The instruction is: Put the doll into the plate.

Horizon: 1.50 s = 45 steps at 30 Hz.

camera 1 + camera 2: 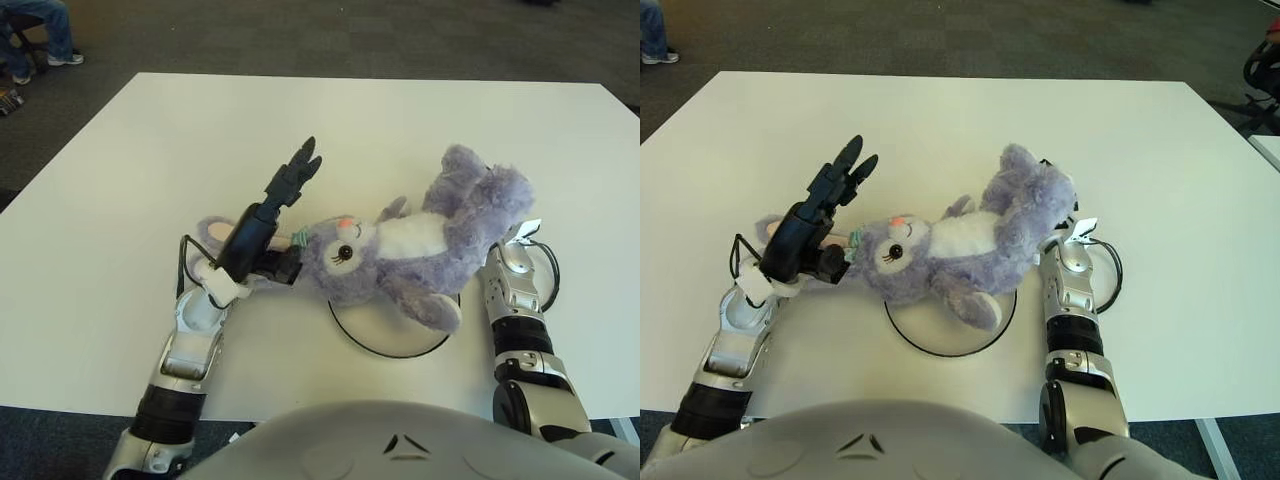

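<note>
Purple plush bunny doll (400, 250) lies on its side across white table (120, 200), head toward 9 o'clock, legs toward 2 o'clock. Upper body overlaps far rim of white plate (385, 335) with dark edge; head and ears hang past plate at 9 o'clock. Left hand (268, 212) just beside doll's head at 9 o'clock, fingers (295, 170) spread, pointing toward 1 o'clock, gripping nothing. Right hand (500, 235) at doll's 3 o'clock, largely hidden behind plush; finger state cannot be told.

Purple plush bunny (950, 240) lies across the plate's (902, 331) far rim; left hand (825, 200) spread beside its head.
</note>
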Each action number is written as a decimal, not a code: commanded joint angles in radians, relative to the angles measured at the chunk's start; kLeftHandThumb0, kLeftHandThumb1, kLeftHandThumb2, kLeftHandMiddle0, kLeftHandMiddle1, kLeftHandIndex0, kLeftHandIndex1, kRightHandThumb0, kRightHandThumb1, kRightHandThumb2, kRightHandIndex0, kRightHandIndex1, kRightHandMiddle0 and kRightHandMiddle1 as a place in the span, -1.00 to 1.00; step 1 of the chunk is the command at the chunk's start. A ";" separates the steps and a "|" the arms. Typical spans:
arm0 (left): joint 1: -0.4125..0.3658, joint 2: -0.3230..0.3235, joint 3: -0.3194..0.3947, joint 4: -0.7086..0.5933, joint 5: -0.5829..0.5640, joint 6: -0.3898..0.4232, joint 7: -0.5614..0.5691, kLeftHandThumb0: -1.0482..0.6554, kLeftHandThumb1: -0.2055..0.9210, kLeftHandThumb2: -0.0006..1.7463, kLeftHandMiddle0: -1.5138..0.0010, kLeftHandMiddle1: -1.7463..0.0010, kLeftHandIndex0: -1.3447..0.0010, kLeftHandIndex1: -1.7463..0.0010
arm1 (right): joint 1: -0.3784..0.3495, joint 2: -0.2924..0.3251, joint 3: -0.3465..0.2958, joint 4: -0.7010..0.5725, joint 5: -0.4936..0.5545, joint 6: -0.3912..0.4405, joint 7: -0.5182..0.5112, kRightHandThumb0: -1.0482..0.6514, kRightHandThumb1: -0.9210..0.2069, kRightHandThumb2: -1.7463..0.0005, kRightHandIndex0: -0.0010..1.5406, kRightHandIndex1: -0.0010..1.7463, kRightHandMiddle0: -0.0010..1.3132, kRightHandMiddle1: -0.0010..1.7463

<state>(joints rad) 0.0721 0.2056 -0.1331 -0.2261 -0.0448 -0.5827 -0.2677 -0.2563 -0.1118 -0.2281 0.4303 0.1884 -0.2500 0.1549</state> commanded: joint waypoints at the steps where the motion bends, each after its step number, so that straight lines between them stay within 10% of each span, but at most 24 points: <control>1: -0.026 -0.040 0.031 0.026 0.007 -0.055 0.046 -1.00 1.00 0.18 0.57 0.97 1.00 0.74 | 0.012 -0.004 -0.001 0.012 0.001 0.014 -0.005 -0.37 0.22 -0.62 0.65 1.00 0.04 1.00; 11: -0.019 -0.042 0.124 0.032 -0.169 0.101 0.046 -1.00 1.00 0.28 0.56 0.97 1.00 0.79 | 0.005 -0.005 -0.003 0.022 0.001 0.011 -0.006 -0.37 0.22 -0.62 0.66 1.00 0.04 1.00; 29: -0.162 0.006 0.319 0.083 0.001 0.307 0.221 -0.92 1.00 0.30 0.27 0.82 1.00 0.11 | 0.008 -0.007 -0.004 0.022 0.002 0.009 -0.004 -0.37 0.22 -0.62 0.66 1.00 0.04 1.00; 36: -0.244 0.008 0.342 0.111 -0.060 0.339 0.214 -0.61 1.00 0.03 0.12 -0.51 0.91 -0.76 | 0.010 -0.007 -0.004 0.019 0.004 0.015 -0.004 -0.37 0.22 -0.62 0.65 1.00 0.04 1.00; 45: -0.276 -0.009 0.361 0.132 -0.094 0.358 0.231 -0.23 0.67 -0.09 -0.08 -0.93 0.55 -0.99 | 0.011 -0.006 -0.003 0.014 0.004 0.024 -0.006 -0.37 0.22 -0.62 0.65 1.00 0.04 1.00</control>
<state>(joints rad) -0.1829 0.2032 0.2132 -0.1117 -0.1289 -0.2397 -0.0522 -0.2580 -0.1133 -0.2285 0.4318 0.1845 -0.2498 0.1490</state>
